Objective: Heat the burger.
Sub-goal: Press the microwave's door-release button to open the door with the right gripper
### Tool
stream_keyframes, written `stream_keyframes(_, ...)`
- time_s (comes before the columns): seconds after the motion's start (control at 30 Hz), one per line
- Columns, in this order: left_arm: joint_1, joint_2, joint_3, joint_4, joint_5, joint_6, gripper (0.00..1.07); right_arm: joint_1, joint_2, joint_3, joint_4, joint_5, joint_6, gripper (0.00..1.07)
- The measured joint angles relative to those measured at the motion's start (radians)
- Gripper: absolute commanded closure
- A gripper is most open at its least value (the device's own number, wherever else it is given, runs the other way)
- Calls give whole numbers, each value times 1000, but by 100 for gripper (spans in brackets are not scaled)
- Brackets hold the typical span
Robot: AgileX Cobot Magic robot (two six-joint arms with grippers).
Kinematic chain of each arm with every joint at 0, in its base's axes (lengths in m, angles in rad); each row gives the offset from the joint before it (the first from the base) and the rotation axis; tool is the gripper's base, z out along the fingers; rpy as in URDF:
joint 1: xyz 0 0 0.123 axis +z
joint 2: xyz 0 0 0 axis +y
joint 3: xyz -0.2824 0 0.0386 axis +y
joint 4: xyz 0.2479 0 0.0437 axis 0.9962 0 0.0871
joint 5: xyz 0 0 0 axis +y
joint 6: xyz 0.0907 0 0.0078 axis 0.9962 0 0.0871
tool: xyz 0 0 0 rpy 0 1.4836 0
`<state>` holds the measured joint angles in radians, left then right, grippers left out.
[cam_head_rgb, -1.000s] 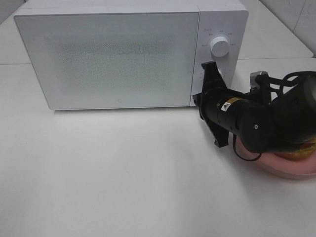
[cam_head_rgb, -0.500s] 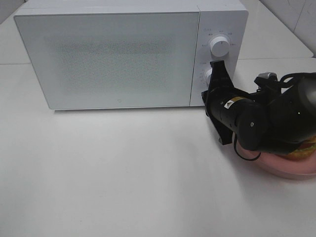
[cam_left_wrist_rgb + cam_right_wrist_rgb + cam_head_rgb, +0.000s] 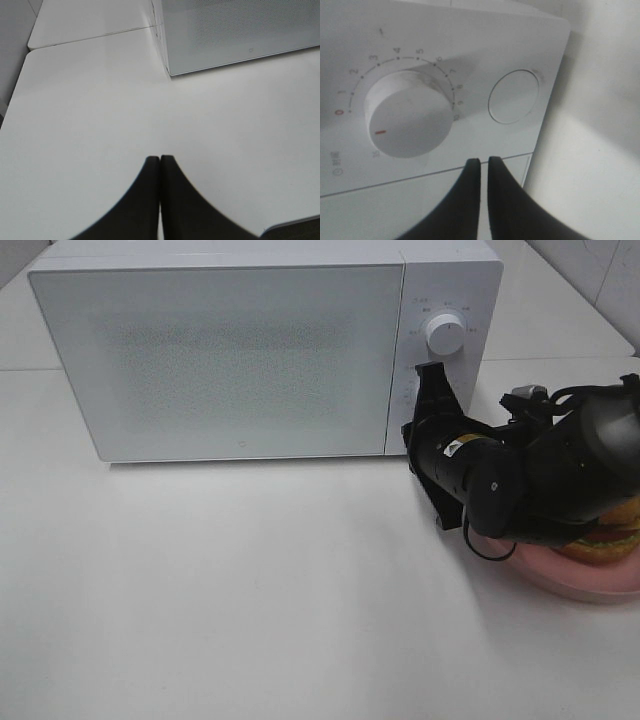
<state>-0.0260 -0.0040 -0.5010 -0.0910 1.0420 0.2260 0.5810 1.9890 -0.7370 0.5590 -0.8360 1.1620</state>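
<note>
The burger (image 3: 612, 532) lies on a pink plate (image 3: 585, 585) at the right edge of the table, mostly hidden behind my right arm. A white microwave (image 3: 220, 350) stands at the back with its door closed. My right gripper (image 3: 430, 375) is shut and empty, held just in front of the control panel. In the right wrist view its tips (image 3: 481, 161) sit below a numbered dial (image 3: 407, 115) and a round button (image 3: 513, 96). My left gripper (image 3: 160, 160) is shut and empty above bare table.
The upper knob (image 3: 443, 333) of the panel shows above my right gripper. The white table (image 3: 250, 590) spreads out in front of the microwave. A corner of the microwave (image 3: 225, 35) shows in the left wrist view.
My right gripper drifted slightly right along the panel, then came partly back left. The arm shifted, so more of the burger shows. The microwave door stays closed.
</note>
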Motion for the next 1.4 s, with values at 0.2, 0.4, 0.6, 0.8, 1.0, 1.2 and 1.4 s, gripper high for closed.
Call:
stream_keyframes(0.2,0,0,0,0,0,0,106,0,2,-20,89,1,-30,102)
stream_keyframes(0.4,0,0,0,0,0,0,106,0,3,-40,173,1,-82,102)
stream_keyframes(0.6,0,0,0,0,0,0,106,0,10,-40,179,19,-86,102)
stream_keyframes(0.8,0,0,0,0,0,0,106,0,36,-40,167,26,-88,107)
stream_keyframes(1.0,0,0,0,0,0,0,106,0,57,-63,158,3,-88,107)
stream_keyframes(1.2,0,0,0,0,0,0,106,0,80,-92,174,2,-89,107)
stream_keyframes(1.4,0,0,0,0,0,0,106,0,86,-96,219,4,-108,107)
